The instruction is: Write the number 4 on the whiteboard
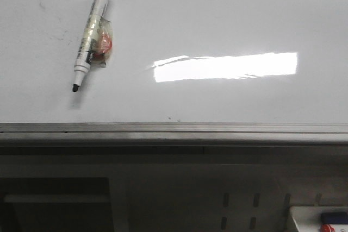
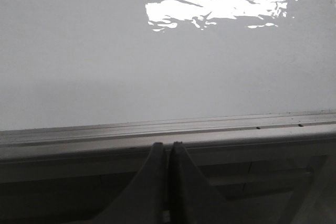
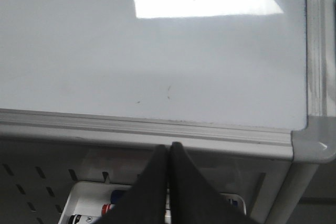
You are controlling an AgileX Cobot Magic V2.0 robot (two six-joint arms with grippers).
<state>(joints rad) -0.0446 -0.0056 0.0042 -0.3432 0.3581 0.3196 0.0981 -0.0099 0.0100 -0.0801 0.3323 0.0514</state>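
Note:
The whiteboard [image 1: 217, 14] fills the front view, glossy white with a grey metal rim [image 1: 174, 130] along its near edge. No number 4 shows on it, only faint smudges. An uncapped white marker [image 1: 91, 31] with a black tip lies at the board's left, with tape and a red scrap round its barrel. My left gripper [image 2: 168, 144] is shut and empty, its tips just short of the whiteboard's near rim [image 2: 168, 128]. My right gripper [image 3: 169, 145] is shut and empty too, by the whiteboard's near right corner [image 3: 314, 148]. Neither gripper shows in the front view.
Below the board's near edge is a grey perforated panel [image 1: 239, 205]. A white tray [image 3: 92, 198] with spare markers sits under the right gripper, and its corner shows at the lower right of the front view [image 1: 321, 218]. A bright rectangular glare [image 1: 225, 66] crosses the board.

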